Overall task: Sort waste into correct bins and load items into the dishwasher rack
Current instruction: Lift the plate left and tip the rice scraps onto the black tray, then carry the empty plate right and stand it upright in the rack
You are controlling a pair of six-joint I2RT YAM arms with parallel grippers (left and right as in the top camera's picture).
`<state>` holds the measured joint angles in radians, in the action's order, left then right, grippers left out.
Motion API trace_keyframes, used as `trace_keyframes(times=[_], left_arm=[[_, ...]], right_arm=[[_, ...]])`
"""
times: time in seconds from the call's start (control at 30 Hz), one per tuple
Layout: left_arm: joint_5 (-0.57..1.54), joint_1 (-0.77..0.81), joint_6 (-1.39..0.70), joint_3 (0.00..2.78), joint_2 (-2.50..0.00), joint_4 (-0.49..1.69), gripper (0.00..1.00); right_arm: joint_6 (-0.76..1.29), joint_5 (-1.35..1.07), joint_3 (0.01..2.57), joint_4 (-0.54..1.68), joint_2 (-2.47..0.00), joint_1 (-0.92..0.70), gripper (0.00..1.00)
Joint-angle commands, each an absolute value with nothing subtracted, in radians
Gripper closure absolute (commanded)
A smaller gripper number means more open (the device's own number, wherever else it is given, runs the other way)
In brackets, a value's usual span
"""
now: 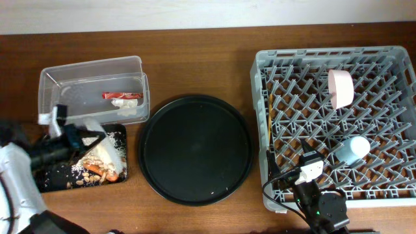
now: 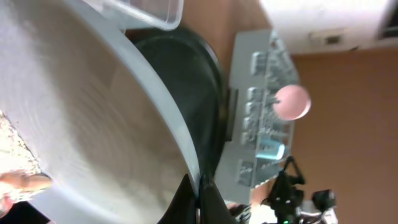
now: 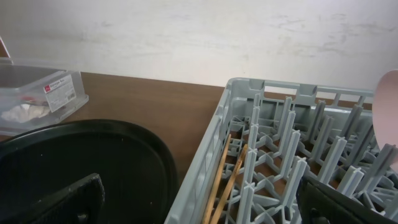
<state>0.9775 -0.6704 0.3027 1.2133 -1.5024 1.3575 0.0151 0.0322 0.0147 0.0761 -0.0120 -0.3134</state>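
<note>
The left arm is reaching in from 8 o'clock, its claw (image 1: 83, 136) pinching the rim of one plate (image 1: 109, 144) and tilting it over the flat tray (image 1: 52, 177), where one carrot (image 1: 104, 172) and scraps (image 1: 97, 156) are lying. One wrapper (image 1: 120, 95) and one tissue (image 1: 127, 103) are sitting in the tub (image 1: 65, 75). The right arm is hanging at 5 o'clock, its claw (image 3: 205, 205) spread wide over the rack (image 1: 325, 55), which is carrying one bowl (image 1: 340, 88), one cup (image 1: 351, 149) and two chopsticks (image 3: 224, 180).

L arm in from left edge, wrist rolled sideways, L end effector (image 1: 79, 138) pinched tight on plate (image 2: 93, 124) rim. R arm low, near side; R end effector (image 3: 205, 208) level, fingers wide apart.
</note>
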Motion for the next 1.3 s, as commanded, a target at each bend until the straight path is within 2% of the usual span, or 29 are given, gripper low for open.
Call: trace_keyframes(times=[0.0,0.3,0.57,0.73,0.83,0.93,1.03,1.1,1.2,1.27], left_arm=[[1.096,-0.794,0.422,1.21,-1.471,1.405,1.0],[1.254,-0.954,0.808,1.21,-1.451,1.633,1.0],[1.258,-0.92,0.826,1.21,-1.451,1.643,1.0],[1.243,-0.642,0.82,1.211,-1.451,1.583,1.0],[1.241,-0.439,0.689,1.211,-1.451,1.444,1.0],[1.145,-0.204,0.366,1.211,-1.451,1.166,1.0],[0.89,0.012,0.067,1.211,-1.451,0.927,1.0],[0.822,0.125,-0.019,1.211,-1.451,0.797,1.0],[0.813,0.319,-0.169,1.213,-1.451,0.436,1.0],[0.807,0.37,-0.279,1.213,-1.454,0.249,1.0]], right_arm=[[0.015,0.034,0.006,0.077,-0.005,-0.307,0.02],[0.015,0.034,0.006,0.077,-0.005,-0.307,0.02],[0.015,0.034,0.006,0.078,-0.006,-0.307,0.02],[0.015,0.034,0.006,0.078,-0.006,-0.307,0.02],[0.015,0.034,0.006,0.078,-0.006,-0.307,0.02],[0.015,0.034,0.006,0.078,-0.006,-0.307,0.02],[0.015,0.034,0.006,0.078,-0.006,-0.307,0.02],[0.015,0.034,0.006,0.078,-0.006,-0.307,0.02],[0.015,0.034,0.006,0.077,-0.006,-0.307,0.02],[0.015,0.034,0.006,0.078,-0.006,-0.307,0.02]])
